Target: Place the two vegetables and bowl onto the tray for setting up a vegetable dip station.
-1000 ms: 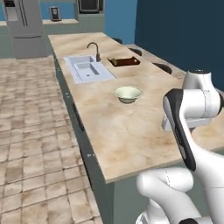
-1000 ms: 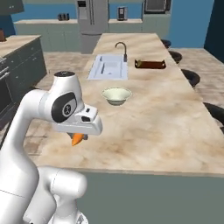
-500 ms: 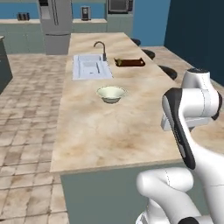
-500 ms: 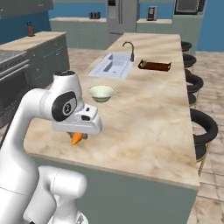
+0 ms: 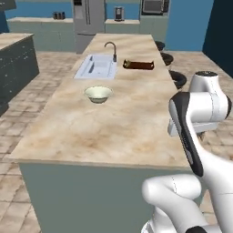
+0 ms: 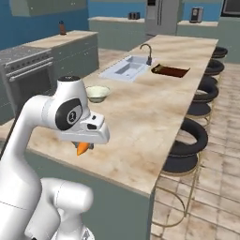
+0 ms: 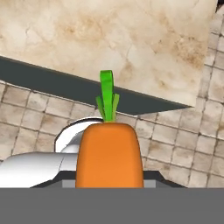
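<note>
My gripper (image 6: 83, 146) hangs under the white hand, off the near end of the island, shut on an orange carrot (image 6: 82, 148). In the hand view the carrot (image 7: 109, 153) stands between the jaws with its green top pointing at the counter's edge; floor tiles lie below it. The pale bowl (image 5: 98, 93) (image 6: 97, 93) sits upright on the counter, well ahead of the hand. The dark reddish-brown tray (image 5: 138, 65) (image 6: 170, 71) lies farther back, beside the sink.
A white sink basin (image 5: 95, 67) (image 6: 126, 68) with a faucet (image 5: 110, 48) is set into the far counter. Black stools (image 6: 187, 145) (image 5: 177, 79) line the island's right side. A stove (image 6: 28, 70) stands on the left.
The whole scene has shifted in both base views, so the base has driven and turned toward the island's near end. The carrot stays in the gripper; bowl and tray keep their places.
</note>
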Controlling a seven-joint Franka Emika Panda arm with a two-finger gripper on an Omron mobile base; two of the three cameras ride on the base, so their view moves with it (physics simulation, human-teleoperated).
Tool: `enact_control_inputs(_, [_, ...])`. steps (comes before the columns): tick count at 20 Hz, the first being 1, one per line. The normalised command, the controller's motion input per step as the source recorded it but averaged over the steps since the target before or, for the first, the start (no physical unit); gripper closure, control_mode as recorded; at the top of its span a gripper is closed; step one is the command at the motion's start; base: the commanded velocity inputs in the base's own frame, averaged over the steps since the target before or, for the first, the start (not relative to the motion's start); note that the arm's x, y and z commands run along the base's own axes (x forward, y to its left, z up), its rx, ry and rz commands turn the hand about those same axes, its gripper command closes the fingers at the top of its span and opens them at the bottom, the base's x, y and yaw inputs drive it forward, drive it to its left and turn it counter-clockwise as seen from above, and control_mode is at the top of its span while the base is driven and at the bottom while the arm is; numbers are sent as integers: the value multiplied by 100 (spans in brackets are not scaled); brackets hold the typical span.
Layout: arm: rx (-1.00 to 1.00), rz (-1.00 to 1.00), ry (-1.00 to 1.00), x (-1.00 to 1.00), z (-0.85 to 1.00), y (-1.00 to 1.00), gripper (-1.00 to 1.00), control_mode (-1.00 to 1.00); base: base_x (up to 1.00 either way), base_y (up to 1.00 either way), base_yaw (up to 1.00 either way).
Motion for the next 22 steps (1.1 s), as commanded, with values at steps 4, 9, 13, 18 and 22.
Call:
enact_control_inputs(4, [0, 0, 0, 0, 0, 0, 100, 100, -49, -100, 42])
enact_control_inputs(9, [0, 0, 0, 0, 0, 0, 100, 100, -34, -100, 50])
enact_control_inputs(13, [0, 0, 0, 0, 0, 0, 100, 100, -15, -100, 54])
enact_control_inputs(18, [0, 0, 0, 0, 0, 0, 100, 100, 0, -100, 53])
enact_control_inputs(22, [0, 0, 0, 0, 0, 0, 100, 100, 0, -100, 52])
